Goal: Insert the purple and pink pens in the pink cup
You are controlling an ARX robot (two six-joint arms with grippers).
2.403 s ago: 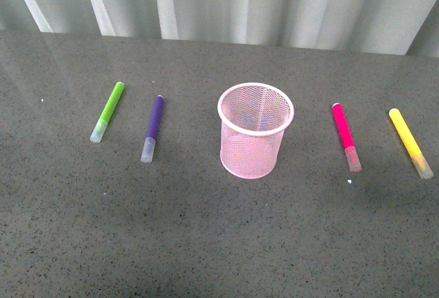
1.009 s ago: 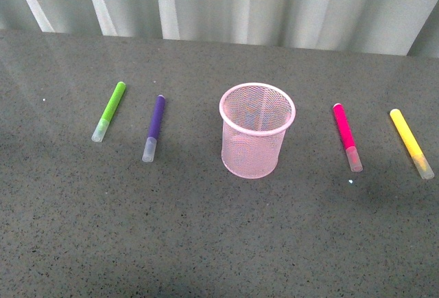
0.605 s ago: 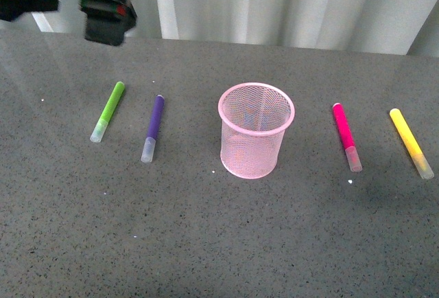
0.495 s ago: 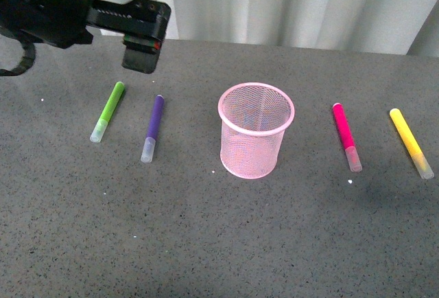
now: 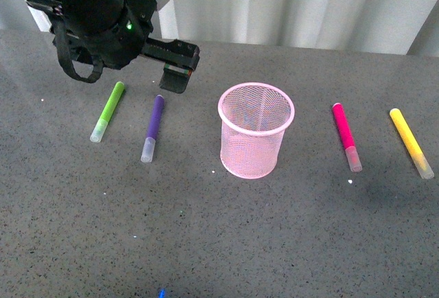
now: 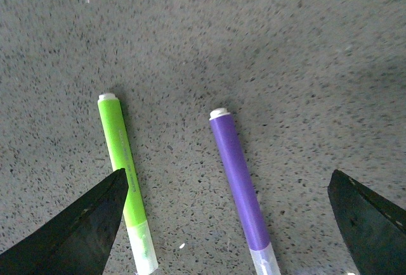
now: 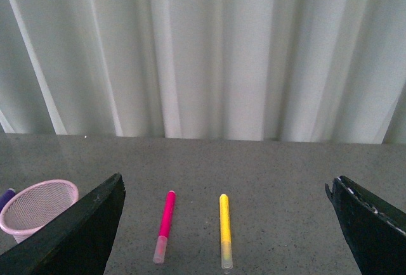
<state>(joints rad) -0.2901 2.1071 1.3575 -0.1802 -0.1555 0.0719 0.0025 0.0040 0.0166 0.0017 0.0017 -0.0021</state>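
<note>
Fig. – L gripper [image 5: 173,78] wide open, empty, over far end of purple pen [image 5: 153,122] | R gripper [image 7: 225,180] wide open, empty | you see pink pen [image 5: 343,130] right of pink cup [image 5: 255,133]

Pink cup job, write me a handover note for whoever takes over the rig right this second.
Left gripper: open, empty, hovering over the purple pen.
Right gripper: open, empty, out of the front view.
Purple pen lies flat left of the pink cup, beside the green marker. Pink pen lies flat right of the cup, beside the yellow marker. The cup stands upright with no pen in it.
Done: nothing inserted.
Left: grasp and insert both pens.
</note>
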